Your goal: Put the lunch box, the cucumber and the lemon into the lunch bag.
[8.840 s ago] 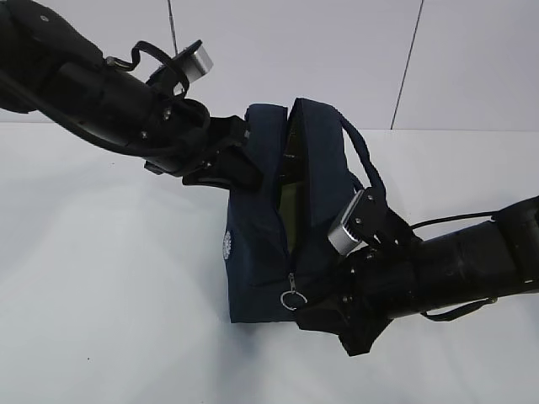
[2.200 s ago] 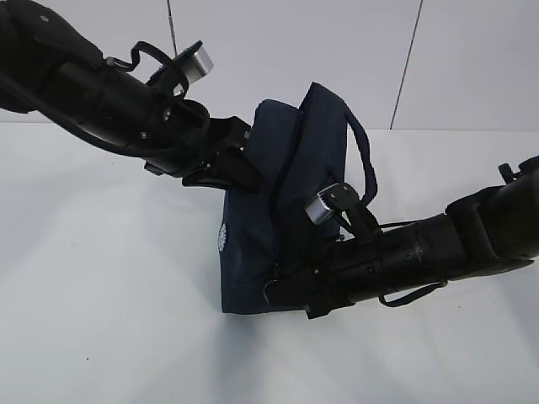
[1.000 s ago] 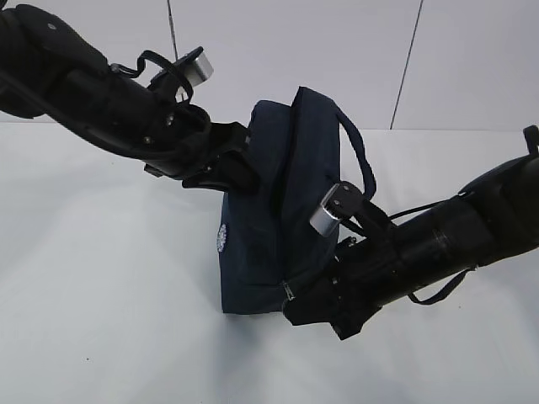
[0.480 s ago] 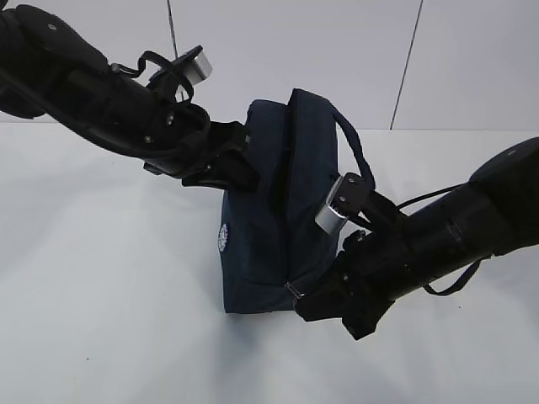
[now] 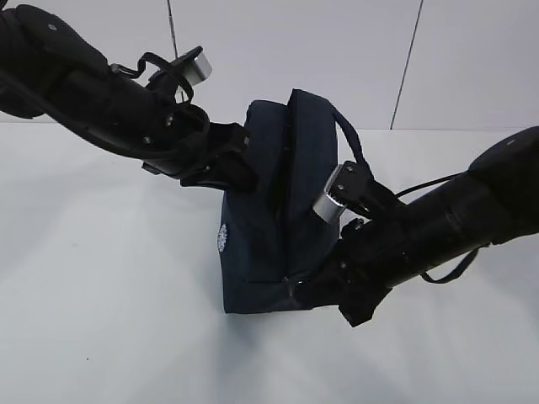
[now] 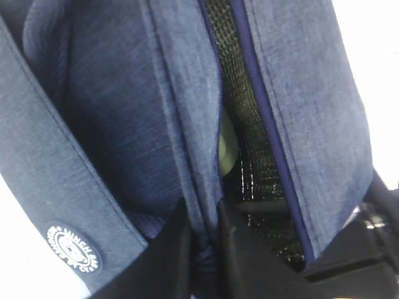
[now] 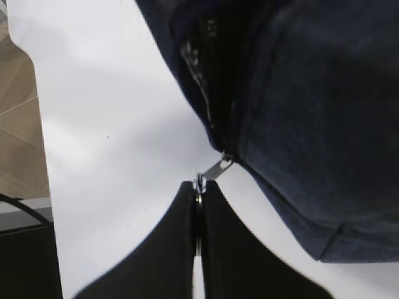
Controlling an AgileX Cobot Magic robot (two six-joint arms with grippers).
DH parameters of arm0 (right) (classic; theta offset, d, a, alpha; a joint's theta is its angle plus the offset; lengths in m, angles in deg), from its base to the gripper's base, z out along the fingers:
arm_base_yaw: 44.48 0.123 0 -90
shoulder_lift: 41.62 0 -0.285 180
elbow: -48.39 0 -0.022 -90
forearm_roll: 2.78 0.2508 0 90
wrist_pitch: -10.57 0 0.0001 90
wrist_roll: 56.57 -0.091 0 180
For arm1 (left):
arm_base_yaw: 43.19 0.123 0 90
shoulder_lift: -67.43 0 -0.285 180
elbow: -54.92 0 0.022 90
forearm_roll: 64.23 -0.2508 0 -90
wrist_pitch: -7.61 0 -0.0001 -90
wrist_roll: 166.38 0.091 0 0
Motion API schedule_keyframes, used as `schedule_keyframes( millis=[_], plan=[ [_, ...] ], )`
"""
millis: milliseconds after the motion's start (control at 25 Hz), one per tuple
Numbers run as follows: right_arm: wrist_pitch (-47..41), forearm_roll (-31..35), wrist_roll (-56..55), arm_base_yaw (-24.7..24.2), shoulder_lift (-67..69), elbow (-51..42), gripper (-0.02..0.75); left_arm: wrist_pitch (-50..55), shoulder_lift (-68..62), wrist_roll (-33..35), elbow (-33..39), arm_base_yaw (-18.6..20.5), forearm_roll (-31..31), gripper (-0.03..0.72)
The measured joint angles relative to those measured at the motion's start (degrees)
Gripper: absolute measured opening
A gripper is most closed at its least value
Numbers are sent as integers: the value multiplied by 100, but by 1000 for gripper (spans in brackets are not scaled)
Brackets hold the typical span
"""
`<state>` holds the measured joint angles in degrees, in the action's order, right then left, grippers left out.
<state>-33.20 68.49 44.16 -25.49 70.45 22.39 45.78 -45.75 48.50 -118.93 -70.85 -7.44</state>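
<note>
The navy lunch bag stands on the white table, its round white logo facing left. My left gripper is shut on the fabric edge of the bag's opening at its upper left side. Through the gap a pale green patch shows inside, probably the lunch box lid. My right gripper is shut on the metal ring pull of the zipper, at the bag's lower front corner. The cucumber and the lemon are hidden.
The white table extends around the bag. A loop handle arches over the bag's right side above my right arm. A floor strip shows past the table edge in the right wrist view.
The right gripper has taken the ring pull and drawn it about at the bag's lower front; the bag tilted and settled upright. The opening looks narrower than 8.8 s ago. The left gripper kept its hold.
</note>
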Motion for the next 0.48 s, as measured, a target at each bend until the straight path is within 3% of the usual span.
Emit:
schedule_keyframes(
  millis=[480],
  plan=[
    [0, -12, -84, 0, -404, 87, 20, -37, 0, 0, 0, 0, -27, 35]
  ],
)
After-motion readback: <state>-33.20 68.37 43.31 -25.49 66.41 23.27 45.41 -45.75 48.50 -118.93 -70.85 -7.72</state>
